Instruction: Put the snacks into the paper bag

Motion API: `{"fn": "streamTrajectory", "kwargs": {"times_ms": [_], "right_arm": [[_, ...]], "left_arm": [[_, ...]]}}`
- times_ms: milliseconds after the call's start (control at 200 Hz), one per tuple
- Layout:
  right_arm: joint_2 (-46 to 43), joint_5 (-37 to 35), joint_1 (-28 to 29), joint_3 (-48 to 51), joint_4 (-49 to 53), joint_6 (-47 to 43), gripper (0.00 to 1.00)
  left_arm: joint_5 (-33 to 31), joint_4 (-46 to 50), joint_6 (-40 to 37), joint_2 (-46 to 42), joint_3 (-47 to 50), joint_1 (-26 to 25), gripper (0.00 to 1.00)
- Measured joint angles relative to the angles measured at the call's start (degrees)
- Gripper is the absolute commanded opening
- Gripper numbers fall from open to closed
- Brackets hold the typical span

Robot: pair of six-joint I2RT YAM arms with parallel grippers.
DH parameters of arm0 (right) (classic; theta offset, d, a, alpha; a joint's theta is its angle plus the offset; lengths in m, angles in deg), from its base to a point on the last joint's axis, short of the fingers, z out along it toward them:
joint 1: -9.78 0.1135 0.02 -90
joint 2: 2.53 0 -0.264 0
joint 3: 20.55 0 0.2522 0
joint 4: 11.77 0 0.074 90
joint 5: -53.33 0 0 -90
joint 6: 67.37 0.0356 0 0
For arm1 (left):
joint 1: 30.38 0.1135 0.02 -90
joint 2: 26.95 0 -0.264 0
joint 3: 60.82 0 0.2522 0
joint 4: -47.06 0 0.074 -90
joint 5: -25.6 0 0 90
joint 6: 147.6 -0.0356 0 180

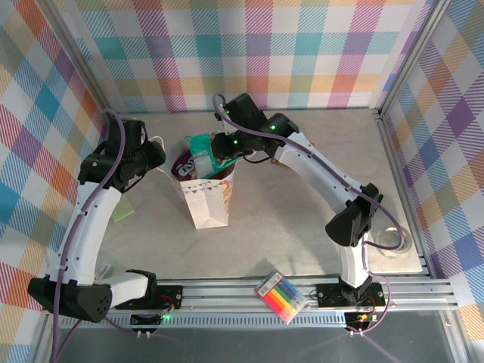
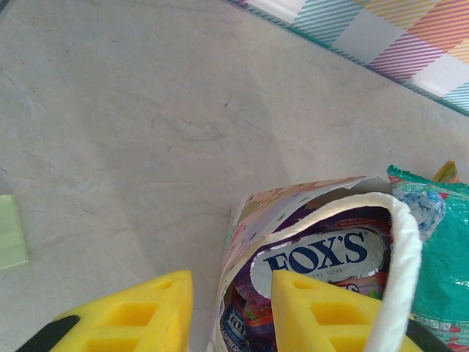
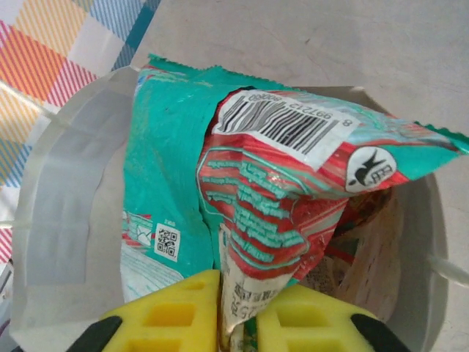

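While one end seam of the teal packet (image 3: 168,161) was clamped between the closed fingers of the right gripper (image 3: 238,308), the packet was hung nose-down in the open mouth of the paper bag (image 1: 206,204). Its far end was already ringed by the bag's white inner walls. The bag was stood upright left of the desk's (image 1: 302,189) middle, nearer the far edge than the near one.

The left gripper (image 2: 227,293) was set at the bag's rope handle with its fingers spread, both outside the mouth. The fingers were seen apart from the paper, so no squeeze was shown. The hold was judged to be a brace that steadied the bag by its handle. A purple candy bag (image 2: 315,253) was seen lying inside, below the rope handle (image 2: 407,257).

Bare desk was left all round the bag. A pack of marker pens (image 1: 281,295) was seen at the near edge, well apart. Inside the mouth, room was tight: the packet's wide corners could be caught on the rim.
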Motion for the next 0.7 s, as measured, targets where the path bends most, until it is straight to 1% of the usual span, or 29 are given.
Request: {"fn": "streamTrajectory", "kwargs": {"times_ms": [360,700], "right_arm": [[-0.98,2.08,0.15,0.28,-0.39,2.27,0.13],[-8.7,2.05,1.81,6.43,-3.08,3.52,0.12]], "left_arm": [[0.02,0.0,-0.02,0.0,0.0,0.0,0.34],[0.07,-0.02,-0.2,0.0,0.0,0.0,0.34]]}}
